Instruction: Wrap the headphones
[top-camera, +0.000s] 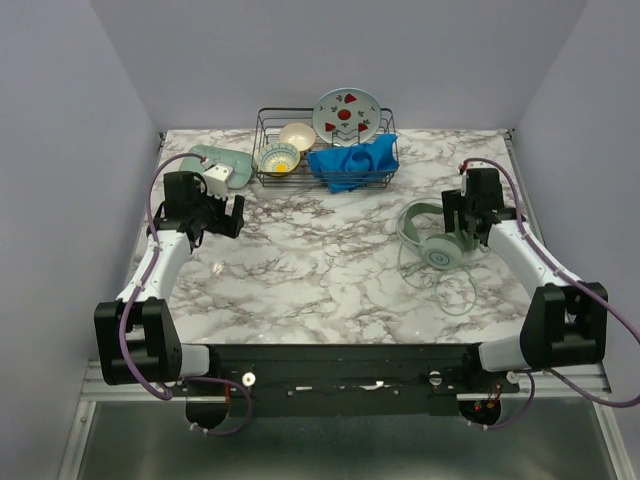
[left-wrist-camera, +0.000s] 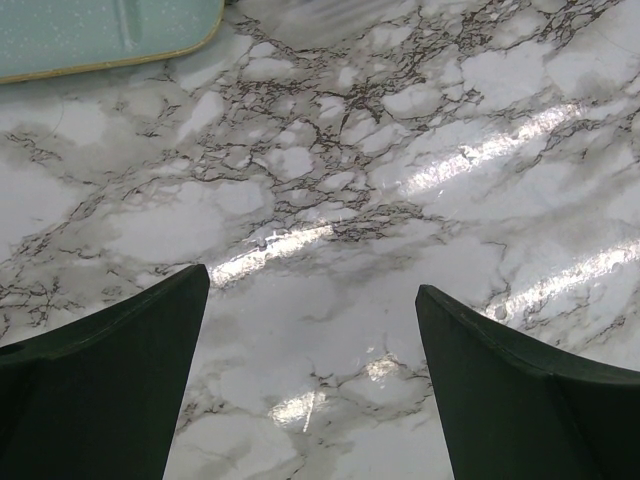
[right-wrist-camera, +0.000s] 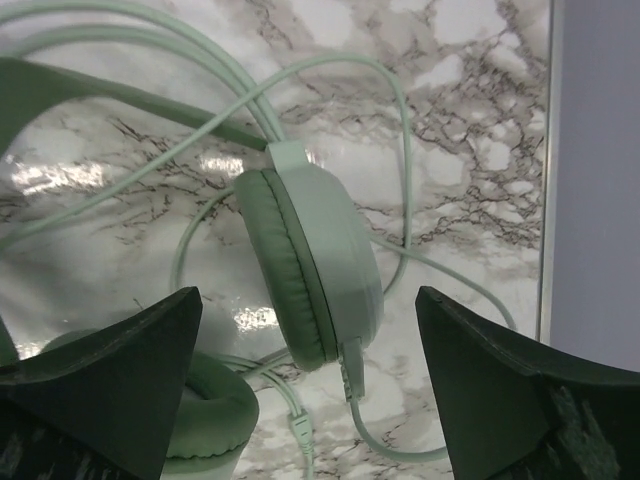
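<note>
Overhead, the left arm (top-camera: 160, 265) reaches from its base along the table's (top-camera: 320, 270) left side, forearm raised and wrist bent down. The left gripper (top-camera: 222, 218) hangs over bare marble near a mint tray (top-camera: 228, 160), its fingers spread and holding nothing. The right arm (top-camera: 520, 255) mirrors it on the right side, its wrist pitched down over the headphones (top-camera: 438, 245). These lie on the marble at mid-right, with their cable (top-camera: 455, 292) looping loosely toward the near edge. The right gripper (top-camera: 462, 228) sits at the headphones' far side. At the back stands a wire rack (top-camera: 325, 178) with two bowls (top-camera: 279, 157), a plate (top-camera: 346, 117) and a blue cloth (top-camera: 350, 162).

Next, the left wrist view: the left gripper (left-wrist-camera: 310, 285) points down at marble, both dark fingers wide apart with only tabletop between them. A corner of the tray (left-wrist-camera: 100, 35) shows at top left.

Last, the right wrist view: the right gripper (right-wrist-camera: 308, 292) is released, its fingers parted on either side of one upright ear cup (right-wrist-camera: 325, 260), with a gap showing on both sides. The second cup (right-wrist-camera: 205, 410) lies low by the left finger. The headband (right-wrist-camera: 60, 85) arches off to the upper left, and the cable (right-wrist-camera: 400, 130) curls around the upright cup on the marble.
</note>
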